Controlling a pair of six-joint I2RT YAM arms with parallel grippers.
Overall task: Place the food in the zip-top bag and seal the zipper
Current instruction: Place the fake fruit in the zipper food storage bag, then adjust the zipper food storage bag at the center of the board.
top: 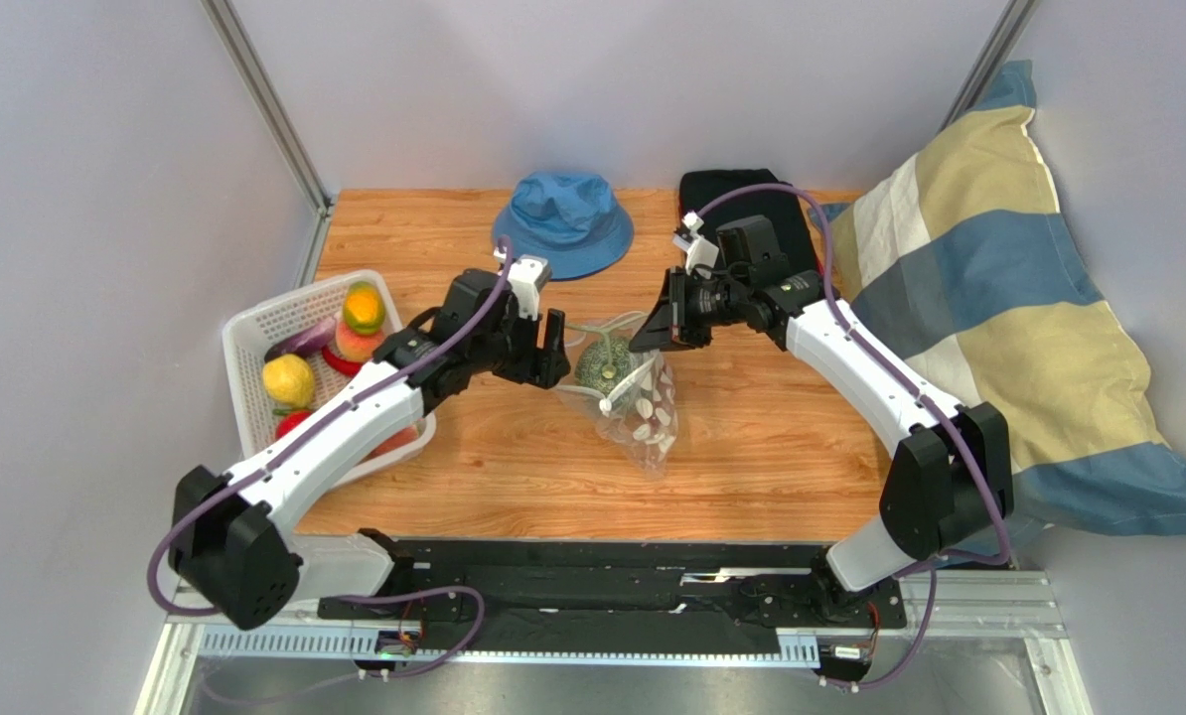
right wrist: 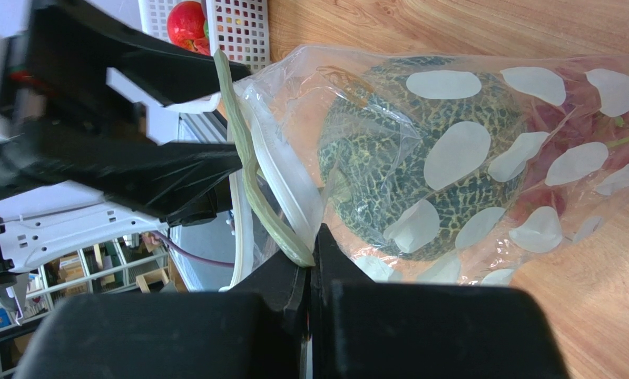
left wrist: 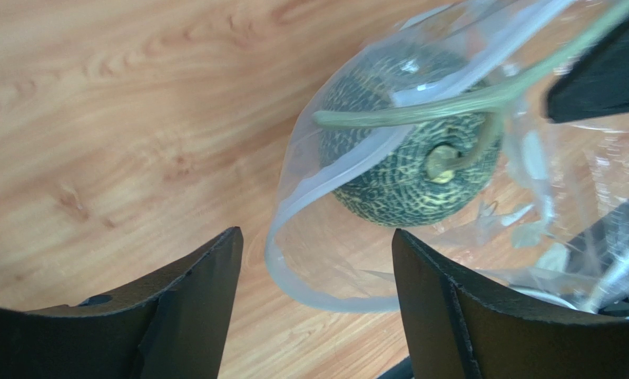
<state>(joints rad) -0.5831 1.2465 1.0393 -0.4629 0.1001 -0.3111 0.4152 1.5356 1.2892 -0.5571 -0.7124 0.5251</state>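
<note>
One melon (left wrist: 409,170) inside bag (left wrist: 349,272), just ahead of spread left tool (left wrist: 316,235)

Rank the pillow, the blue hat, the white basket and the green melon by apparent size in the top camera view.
1. striped pillow, clearly largest.
2. white basket.
3. blue hat, somewhat smaller than the basket.
4. green melon inside the zip-top bag, smallest.

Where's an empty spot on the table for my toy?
Bare table lies between the zip-top bag and the near edge, and between the basket and blue hat. Crowded: the middle, where left gripper and right gripper meet the bag.
</note>
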